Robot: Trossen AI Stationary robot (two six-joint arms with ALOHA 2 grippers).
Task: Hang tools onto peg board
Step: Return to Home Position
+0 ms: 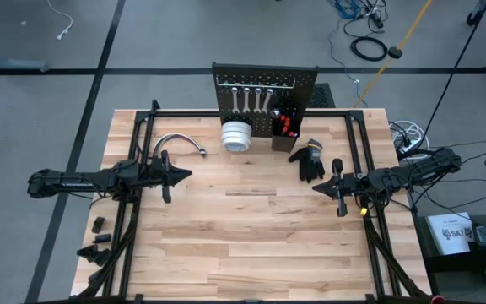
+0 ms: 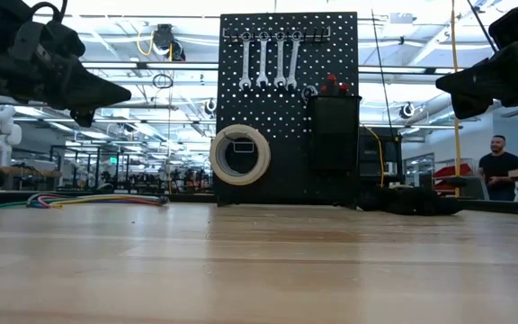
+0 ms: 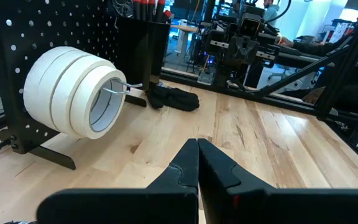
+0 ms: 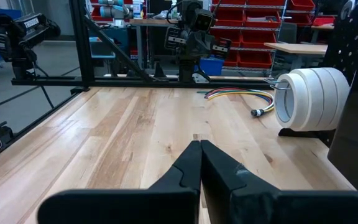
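Your left tool (image 3: 197, 149) and right tool (image 4: 200, 147) both closed, empty; peg board (image 1: 264, 84) ahead between them, well apart, left nearer tape rolls (image 1: 236, 135)

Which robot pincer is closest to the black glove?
The right pincer: the black glove lies close by its tip, while the left pincer sits across the table, by the curved bundle of coloured wires.
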